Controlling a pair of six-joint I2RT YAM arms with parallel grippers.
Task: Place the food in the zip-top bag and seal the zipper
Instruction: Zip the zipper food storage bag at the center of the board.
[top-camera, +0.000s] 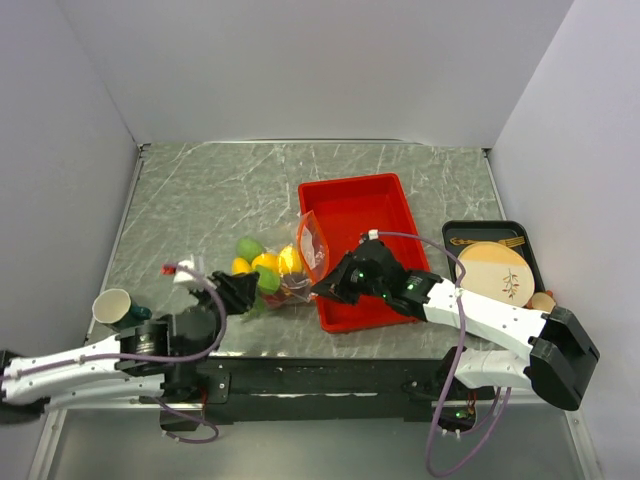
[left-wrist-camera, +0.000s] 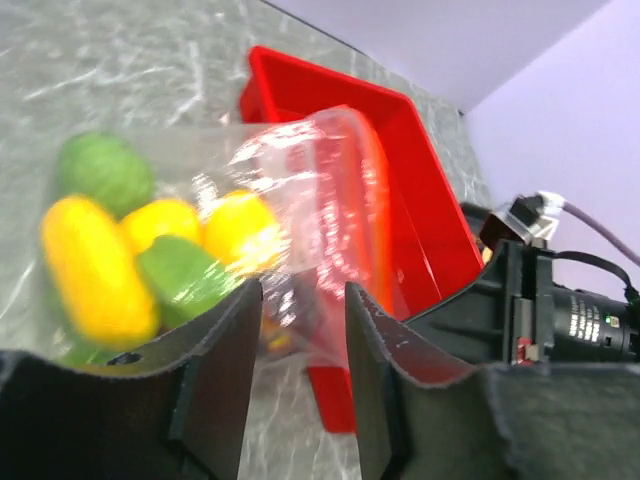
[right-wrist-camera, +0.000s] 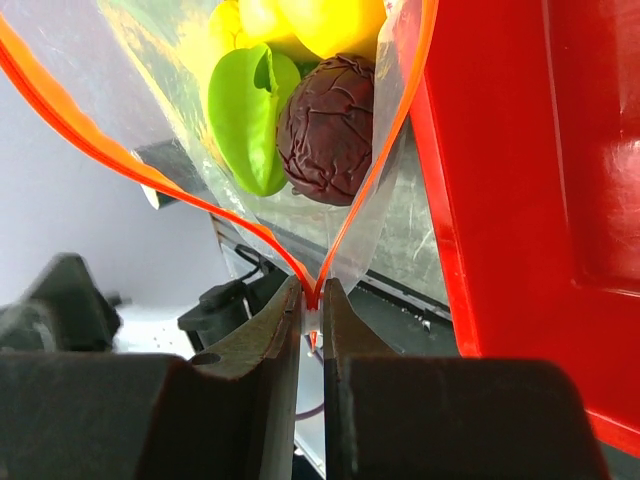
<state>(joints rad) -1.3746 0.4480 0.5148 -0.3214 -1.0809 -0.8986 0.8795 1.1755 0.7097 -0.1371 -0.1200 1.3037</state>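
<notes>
Clamping the orange-red zipper strip (right-wrist-camera: 405, 100) of the clear crinkly bag (right-wrist-camera: 385, 235) by the front edge of the grey desk (top-camera: 200, 200), the right gripper (right-wrist-camera: 312, 300) hides the strip's end. The left gripper (left-wrist-camera: 295, 300) is narrowly parted before blurred plastic toy food (left-wrist-camera: 95, 265).

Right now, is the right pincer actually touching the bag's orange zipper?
Touching. The right wrist view shows the right pincer closed on the zipper at its end, where its two orange sides meet, with no gap on either side.

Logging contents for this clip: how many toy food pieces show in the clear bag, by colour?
Green plastic toy foods: 2
Yellow-to-orange plastic toy foods: 3
Dark red wrinkled plastic toy food: 1
Total: 6 in view
</notes>
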